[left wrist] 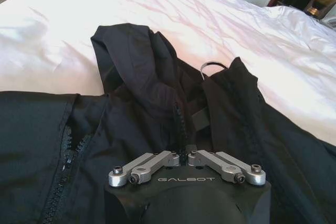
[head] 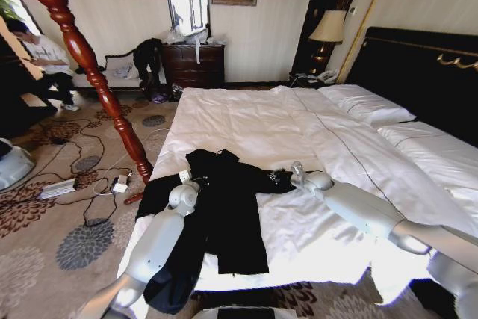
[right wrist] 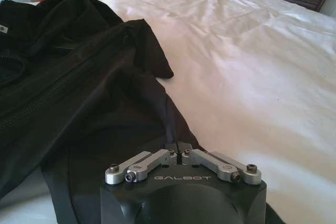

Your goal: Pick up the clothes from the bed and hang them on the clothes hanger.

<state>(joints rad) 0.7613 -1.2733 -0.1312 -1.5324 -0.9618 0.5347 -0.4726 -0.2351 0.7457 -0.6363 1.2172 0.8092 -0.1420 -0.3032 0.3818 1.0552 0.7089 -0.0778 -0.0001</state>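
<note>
Head view: large black long-sleeved jacket of soft matte fabric (head: pixel 224 214) lies spread on the near left part of the very wide bed w/ white duvet and pillows (head: pixel 299 132), collar end toward the far wall, lower hem hanging over the bed's near edge. One sleeve stretches out to the robot's right across the duvet.

Left gripper (head: pixel 184 177) sits low on the jacket, near its left shoulder/upper chest area. Left wrist view: left gripper (left wrist: pixel 184 157) has its fingers brought together, tips meeting on the black fabric right by the zipper line; looks pinched on the cloth, w/ the collar folds bunched just ahead. A small metal ring (left wrist: pixel 212 66) pokes up between the collar folds, beyond the fingertips.

Right gripper (head: pixel 296 169) is at the end of the outstretched sleeve, on the robot's right side of the jacket. Right wrist view: right gripper (right wrist: pixel 178 154) fingers also closed together, tips meeting on a fold of black fabric at the edge where jacket meets white duvet; appears clamped on that fold.

Bed has a thin dark seam line running lengthwise, and a black headboard w/ gold trim (head: pixel 418 65) at far right.

Turned dark-red wooden post (head: pixel 89 65) stands tilted across the upper left of the head view, its foot on the floral patterned carpet (head: pixel 82 244) just beside the bed's left edge. Dark wood dresser (head: pixel 194 65) against the far wall; table lamp w/ cream shade (head: pixel 327 28) beside the headboard.
</note>
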